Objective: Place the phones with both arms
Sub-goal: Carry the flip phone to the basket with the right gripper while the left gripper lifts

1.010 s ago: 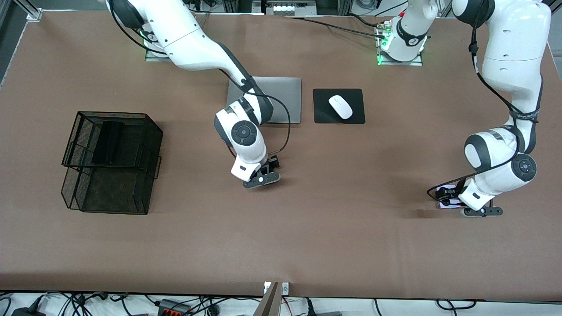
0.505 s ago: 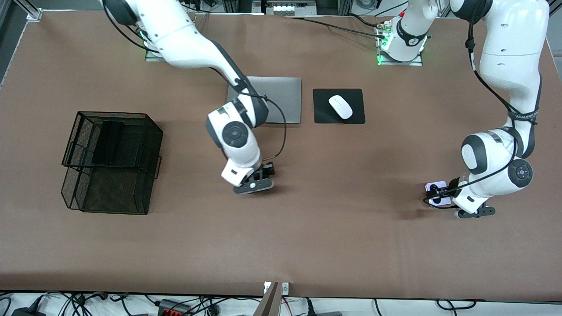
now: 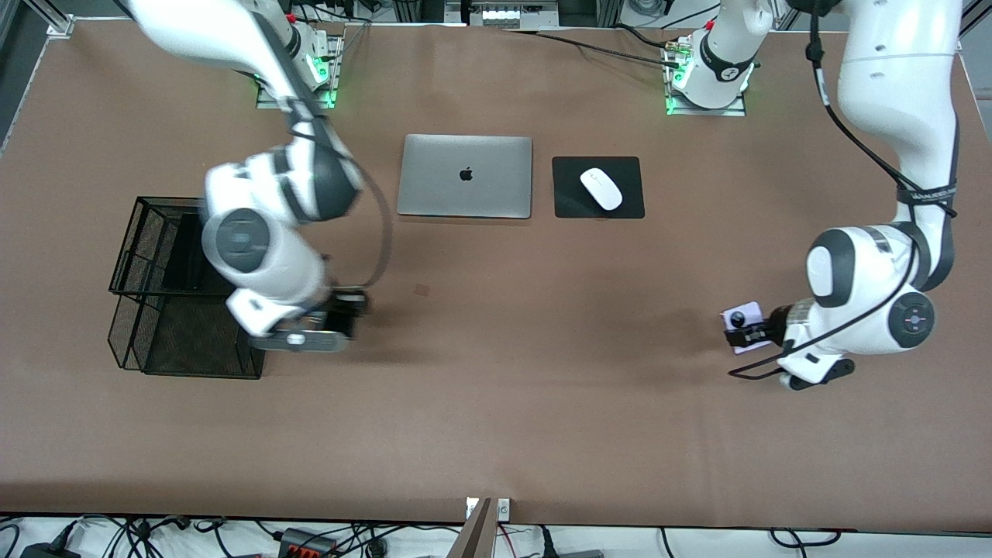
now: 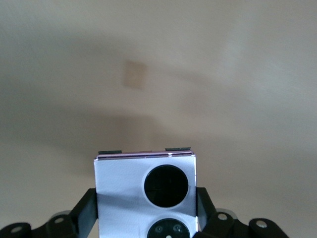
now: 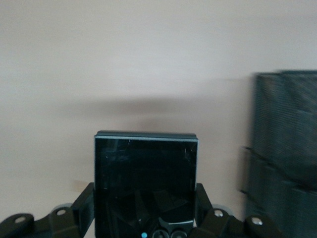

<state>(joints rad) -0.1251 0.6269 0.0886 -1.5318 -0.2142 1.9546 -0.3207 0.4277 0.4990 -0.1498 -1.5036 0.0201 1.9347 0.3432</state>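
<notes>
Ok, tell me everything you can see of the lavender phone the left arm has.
The lavender phone is a small squarish slab with a pale, glossy lavender-white face and two round black circles, one above the other. A thin seam along its top edge suggests a folded body. It is held off the brown table, clamped at its two side edges by the left gripper, toward the left arm's end. Only the fingers touch it.

Bench layout
The laptop [image 3: 465,177] lies beside the mouse [image 3: 601,188], which sits on its pad [image 3: 572,194]; the basket [image 3: 147,325] stands toward the right arm's end.
</notes>
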